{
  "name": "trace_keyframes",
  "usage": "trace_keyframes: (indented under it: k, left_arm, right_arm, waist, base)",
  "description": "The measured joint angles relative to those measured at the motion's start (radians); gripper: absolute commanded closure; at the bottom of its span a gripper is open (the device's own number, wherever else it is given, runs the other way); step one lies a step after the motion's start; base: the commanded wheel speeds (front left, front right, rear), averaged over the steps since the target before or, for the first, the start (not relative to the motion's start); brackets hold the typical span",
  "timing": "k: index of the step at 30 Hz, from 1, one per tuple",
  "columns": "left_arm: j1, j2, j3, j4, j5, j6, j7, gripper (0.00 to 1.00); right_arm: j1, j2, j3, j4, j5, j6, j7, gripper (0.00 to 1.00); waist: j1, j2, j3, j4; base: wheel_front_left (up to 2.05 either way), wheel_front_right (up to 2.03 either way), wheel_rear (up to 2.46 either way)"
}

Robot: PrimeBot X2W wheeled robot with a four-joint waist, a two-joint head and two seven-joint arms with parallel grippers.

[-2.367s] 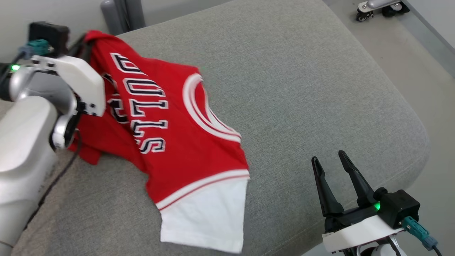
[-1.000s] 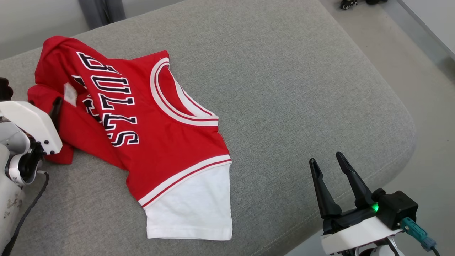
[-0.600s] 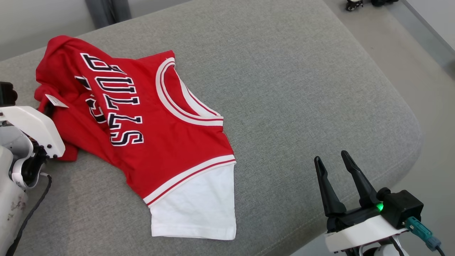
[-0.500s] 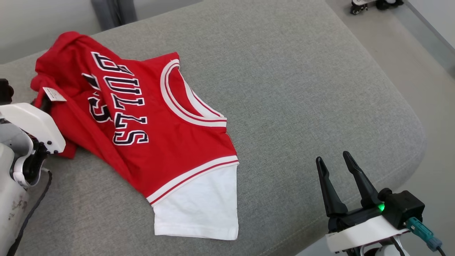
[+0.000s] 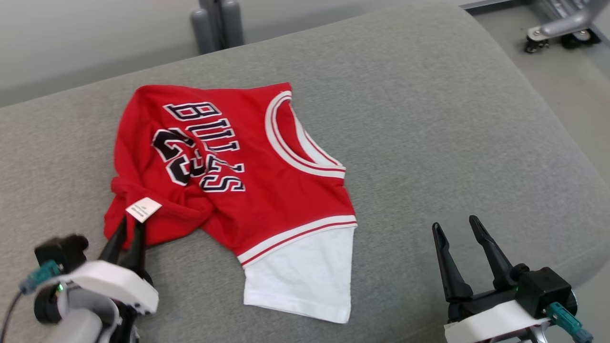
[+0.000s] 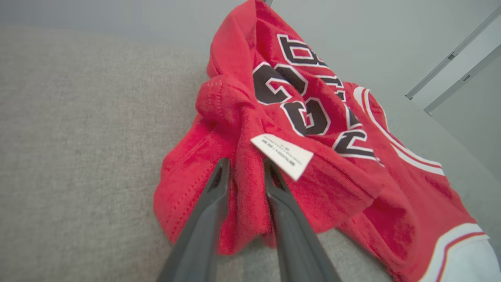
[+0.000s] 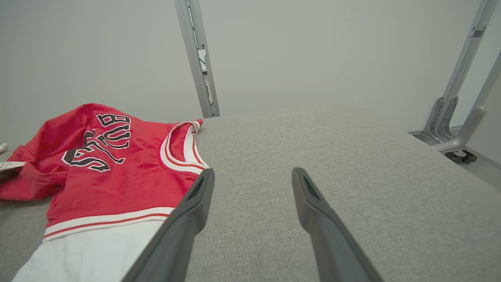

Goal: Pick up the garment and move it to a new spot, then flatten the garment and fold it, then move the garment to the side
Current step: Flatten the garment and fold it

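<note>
**Left pincer** [image 6: 244, 172]: the fingers are drawn narrowly together and a bunched fold of red cloth is clamped between them. The fold is taken at the garment's rumpled near-left edge, just beside a white label [image 6: 282, 155].

**Garment** [image 5: 248, 157]: a red jersey, marked with black-and-white lettering and a number, trimmed with a banded white-and-red neckline [image 5: 290, 138] and a white sleeve [image 5: 305, 281]. It is laid on a grey cushion [image 5: 429, 143], left of centre in the head view. Its right half is spread flat. It is crumpled across its left half, and the sleeve is turned toward the near edge.

**Right pincer** [image 5: 457, 228]: the fingers are held well apart and nothing is held between them. It is placed by the cushion's near right corner, clear of the sleeve. Whether the cushion is touched cannot be told.

**Surroundings**: grey metal posts [image 5: 217, 24] are seen behind the cushion's far edge. A wheeled frame [image 5: 555, 31] is seen on the floor at the upper right.
</note>
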Motion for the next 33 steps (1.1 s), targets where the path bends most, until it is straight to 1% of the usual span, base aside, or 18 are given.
trace_keyframes:
  k: [1, 2, 3, 7, 11, 15, 17, 19, 21, 26, 30, 33]
  left_arm:
    - [0.025, -0.013, 0.007, -0.006, 0.002, 0.006, -0.004, 0.49]
    - [0.046, -0.024, 0.011, -0.011, 0.011, 0.008, -0.005, 0.15]
    - [0.046, -0.024, 0.011, -0.011, 0.011, 0.008, -0.005, 0.0]
    - [0.102, -0.079, 0.047, -0.037, 0.035, 0.007, -0.009, 0.0]
    - [0.14, -0.091, 0.096, -0.075, 0.078, 0.008, -0.009, 0.0]
    - [0.125, -0.095, 0.138, -0.143, 0.116, 0.026, -0.009, 0.0]
    - [0.09, -0.089, 0.136, -0.161, 0.129, 0.035, -0.001, 0.0]
    - [0.039, -0.072, 0.129, -0.158, 0.155, 0.057, 0.034, 0.0]
    - [-0.001, -0.061, 0.127, -0.148, 0.159, 0.071, 0.076, 0.0]
    - [-0.079, -0.052, 0.114, -0.077, 0.157, 0.096, 0.177, 0.0]
    - [-0.106, -0.043, 0.107, -0.013, 0.161, 0.115, 0.209, 0.0]
    - [-0.107, -0.042, 0.1, 0.006, 0.168, 0.124, 0.217, 0.0]
  right_arm:
    - [0.0, 0.0, -0.001, 0.001, -0.004, 0.0, 0.0, 0.0]
    - [0.0, 0.0, -0.002, 0.001, -0.01, 0.0, 0.0, 0.0]
    - [0.0, 0.0, -0.002, 0.001, -0.01, 0.0, 0.0, 0.0]
    - [-0.002, 0.0, -0.005, 0.004, -0.027, 0.0, 0.0, 0.0]
    - [-0.004, 0.001, -0.003, 0.008, -0.033, 0.0, 0.0, 0.0]
    - [-0.004, 0.0, 0.003, 0.01, -0.034, 0.0, 0.0, 0.0]
    - [-0.004, 0.0, 0.011, 0.012, -0.033, 0.0, 0.0, 0.0]
    - [-0.007, 0.0, 0.021, 0.015, -0.028, 0.0, 0.0, 0.0]
    - [-0.013, 0.001, 0.028, 0.016, -0.021, 0.0, 0.0, 0.0]
    - [-0.014, 0.0, 0.03, 0.016, -0.007, 0.0, 0.0, 0.0]
    - [-0.007, 0.0, 0.027, 0.018, 0.0, 0.0, 0.0, 0.0]
    - [-0.003, 0.0, 0.024, 0.016, 0.003, 0.0, 0.0, 0.0]
  waist:
    - [0.0, 0.0, 0.0, 0.012]
    - [0.0, 0.0, -0.001, 0.023]
    - [0.0, 0.0, -0.001, 0.023]
    - [0.0, 0.0, -0.002, 0.064]
    - [0.0001, 0.0, -0.01, 0.084]
    - [0.0, 0.0, -0.016, 0.086]
    - [0.0, 0.0, -0.016, 0.082]
    - [0.0, 0.0, -0.015, 0.072]
    - [0.0, 0.0, -0.014, 0.057]
    - [0.0, 0.0, -0.01, 0.015]
    - [0.0, 0.0, -0.011, -0.015]
    - [0.0, 0.0, -0.014, -0.026]
  base:
    - [0.0, 0.0, 0.0]
    - [0.0, 0.0, 0.0]
    - [0.0, 0.0, 0.0]
    - [0.0, 0.0, 0.0]
    - [0.0, 0.0, 0.0]
    - [0.0, 0.0, 0.0]
    - [0.0, 0.0, 0.0]
    - [0.0, 0.0, 0.0]
    - [0.0, 0.0, 0.0]
    - [0.0, 0.0, 0.0]
    - [0.0, 0.0, 0.0]
    - [0.0, 0.0, 0.0]
